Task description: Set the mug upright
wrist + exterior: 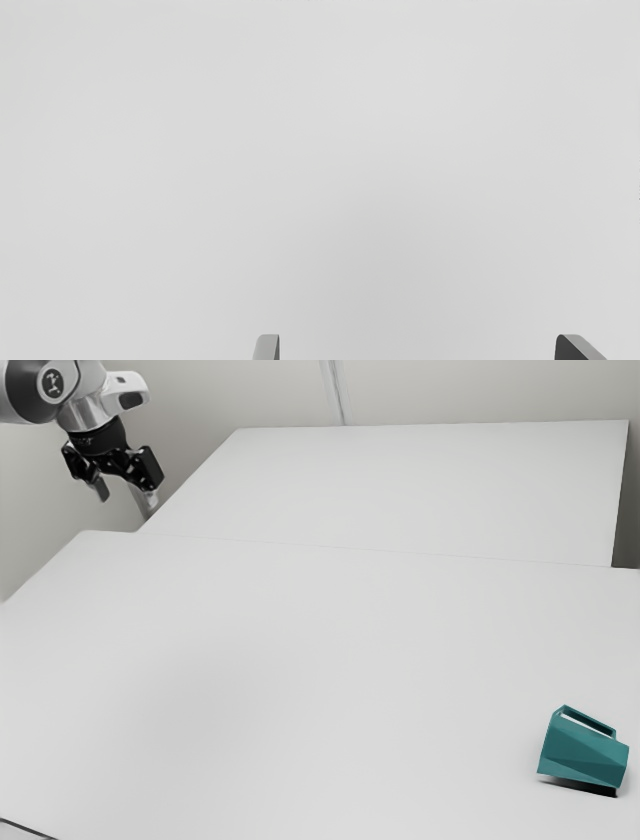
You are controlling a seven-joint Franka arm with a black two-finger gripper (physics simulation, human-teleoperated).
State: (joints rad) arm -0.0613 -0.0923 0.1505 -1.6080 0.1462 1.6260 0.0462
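High at the exterior view's upper left, my gripper (127,500) hangs in the air, far from the mug and well above the table surface. In the wrist view the fingertips of my gripper (417,336) stand wide apart, with bare white surface beyond them and nothing held. A teal mug (583,752) lies on its side on the white table at the exterior view's lower right. Its handle is turned upward, and a dark shadow lies beneath it.
The white table (300,660) stretches between my gripper and the mug. Behind it is another white surface (420,490), with pale walls around. A dark thin line, perhaps a cable (25,828), shows at the exterior view's lower left corner.
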